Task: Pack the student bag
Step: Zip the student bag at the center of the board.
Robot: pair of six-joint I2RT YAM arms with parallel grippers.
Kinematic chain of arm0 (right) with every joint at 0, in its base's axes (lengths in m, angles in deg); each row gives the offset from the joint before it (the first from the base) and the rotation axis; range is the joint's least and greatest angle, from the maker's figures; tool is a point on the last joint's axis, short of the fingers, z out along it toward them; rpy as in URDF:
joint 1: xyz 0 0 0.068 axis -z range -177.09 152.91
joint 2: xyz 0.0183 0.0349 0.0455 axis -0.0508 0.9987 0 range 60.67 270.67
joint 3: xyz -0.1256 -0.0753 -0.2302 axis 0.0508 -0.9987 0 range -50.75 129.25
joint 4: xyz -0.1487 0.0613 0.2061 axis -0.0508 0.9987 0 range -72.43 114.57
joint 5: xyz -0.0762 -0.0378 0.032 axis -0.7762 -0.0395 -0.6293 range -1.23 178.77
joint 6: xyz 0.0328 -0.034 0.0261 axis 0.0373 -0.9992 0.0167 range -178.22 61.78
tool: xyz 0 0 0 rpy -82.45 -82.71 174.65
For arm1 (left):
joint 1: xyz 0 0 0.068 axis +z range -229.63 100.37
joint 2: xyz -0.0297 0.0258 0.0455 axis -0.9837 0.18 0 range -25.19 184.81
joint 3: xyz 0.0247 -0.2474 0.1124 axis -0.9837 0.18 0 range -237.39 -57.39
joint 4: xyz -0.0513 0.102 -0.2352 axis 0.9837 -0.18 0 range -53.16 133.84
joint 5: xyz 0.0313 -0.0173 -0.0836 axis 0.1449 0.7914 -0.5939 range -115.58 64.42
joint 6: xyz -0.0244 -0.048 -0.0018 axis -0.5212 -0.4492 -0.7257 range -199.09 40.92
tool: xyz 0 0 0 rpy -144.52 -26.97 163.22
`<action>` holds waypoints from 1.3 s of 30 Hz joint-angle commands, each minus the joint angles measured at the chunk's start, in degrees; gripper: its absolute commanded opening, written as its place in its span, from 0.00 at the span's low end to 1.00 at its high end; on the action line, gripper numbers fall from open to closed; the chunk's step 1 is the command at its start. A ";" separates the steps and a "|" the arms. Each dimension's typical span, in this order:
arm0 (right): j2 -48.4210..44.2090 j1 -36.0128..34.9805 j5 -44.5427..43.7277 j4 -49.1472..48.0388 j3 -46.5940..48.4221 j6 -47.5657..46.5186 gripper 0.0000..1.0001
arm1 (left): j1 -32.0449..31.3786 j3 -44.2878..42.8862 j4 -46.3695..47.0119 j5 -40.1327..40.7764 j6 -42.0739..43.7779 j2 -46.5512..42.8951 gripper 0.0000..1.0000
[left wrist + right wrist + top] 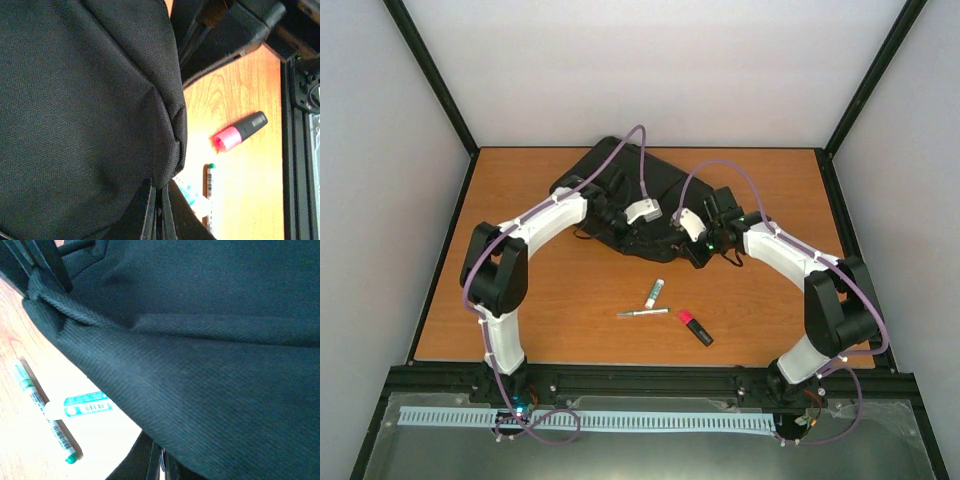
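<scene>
Top view, nearest first: pink highlighter (696, 328) with black body, thin white pen (642, 313), short white tube (654, 292), all loose on the wooden counter (570, 300) between the two arms, close together, not touching the bag. Beyond them the student bag (630, 200) lies flat at centre-far counter, both arms bent in over its near edge; the hands can be made out from up there. The wrist views show them. Left hand (159, 202): fingers clenched, pinching a corner fold of black bag fabric that fills most of that view; highlighter, green-capped pen and tube sit on the counter past the fabric edge. Right hand (158, 464): fingers closed together, tips covered by the bag's edge, so can't tell if fabric is actually pinched. That view shows pen and teal-labelled tube touching, tube overlapping the pen; highlighter not visible there.
</scene>
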 commanded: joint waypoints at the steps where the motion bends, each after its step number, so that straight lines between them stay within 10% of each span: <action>1: -0.33 2.17 -5.12 1.04 -1.16 -1.06 0.03 | 0.99 1.58 -9.64 2.47 7.84 -4.91 0.01; 24: 2.54 3.55 -9.94 -0.85 -3.09 -1.85 0.03 | 7.68 14.51 -17.77 15.12 24.16 -18.60 0.01; 39: 3.76 3.38 -6.13 -0.46 -1.04 -1.53 0.03 | 18.77 11.40 -10.54 17.72 20.55 -16.22 0.02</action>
